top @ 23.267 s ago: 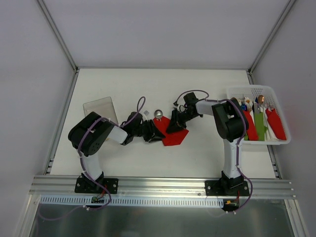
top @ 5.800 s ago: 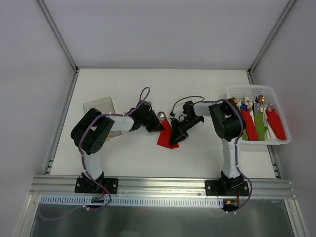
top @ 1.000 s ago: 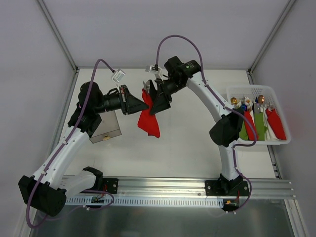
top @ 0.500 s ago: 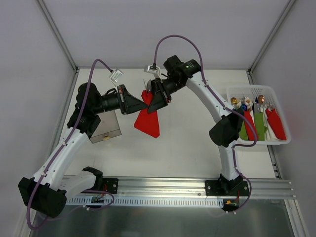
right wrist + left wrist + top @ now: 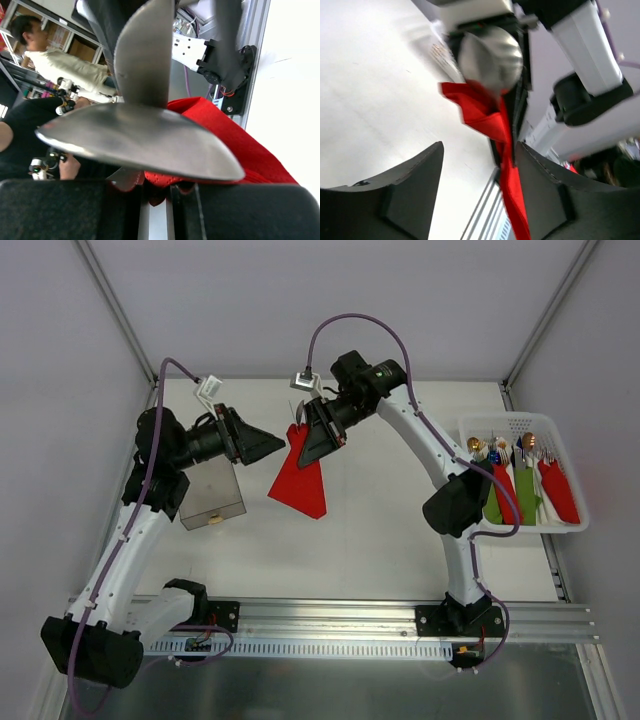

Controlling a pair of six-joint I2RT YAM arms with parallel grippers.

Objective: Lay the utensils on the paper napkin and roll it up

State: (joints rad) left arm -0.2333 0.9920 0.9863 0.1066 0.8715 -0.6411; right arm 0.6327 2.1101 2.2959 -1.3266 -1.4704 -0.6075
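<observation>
The red paper napkin [image 5: 300,480] hangs in the air over the middle of the table, loosely folded around the utensils. My right gripper [image 5: 308,437] is shut on its top end. A silver spoon bowl [image 5: 490,57] sticks out above the red paper [image 5: 495,125] in the left wrist view. It fills the right wrist view as a broad shiny utensil [image 5: 140,142] over the napkin [image 5: 220,145], which is pinched in my right gripper [image 5: 160,195]. My left gripper [image 5: 268,445] is open just left of the napkin. The napkin's tail hangs past my left gripper [image 5: 477,192], close to its right finger.
A white basket [image 5: 520,420] at the right edge holds several rolled bundles in red, green and white with cutlery tips poking out. A grey box [image 5: 212,495] sits on the table under the left arm. Grey walls enclose the table.
My left gripper has opened, let go of the napkin and drawn back to the left. My right gripper has closed on the napkin's top, and the napkin now hangs from it alone.
</observation>
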